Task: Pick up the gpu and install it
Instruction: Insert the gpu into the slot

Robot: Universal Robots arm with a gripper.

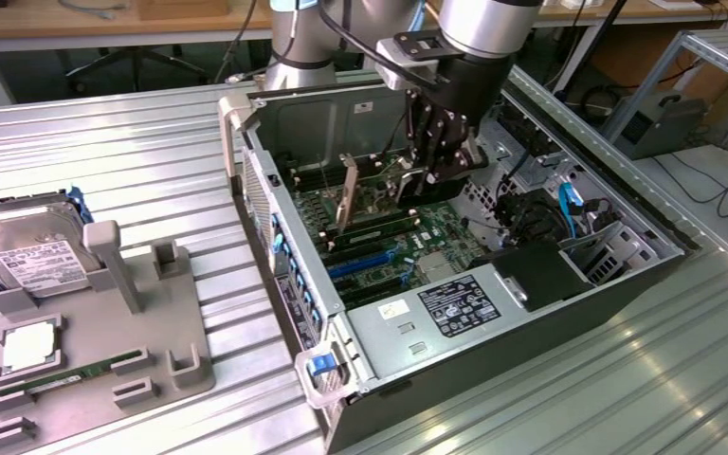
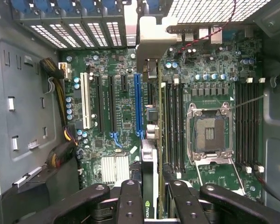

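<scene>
Claw (image 2: 155, 193) grips the gpu (image 2: 148, 161) edge-on above the motherboard (image 2: 116, 107) inside the open computer case (image 1: 314, 128).

The grey ribbed metal bench (image 1: 136, 142) looks shiny. The grey plastic tray (image 1: 174, 327) looks dull. The thin flat gpu card (image 2: 149, 163) has a silver metal end. The black claw (image 2: 155, 187) looks dull.

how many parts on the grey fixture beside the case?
3: hard drive propped at the far end, square silver chip in a middle recess, green memory stick lying along the near side. Nothing else seems hidden on the grey fixture.
</scene>
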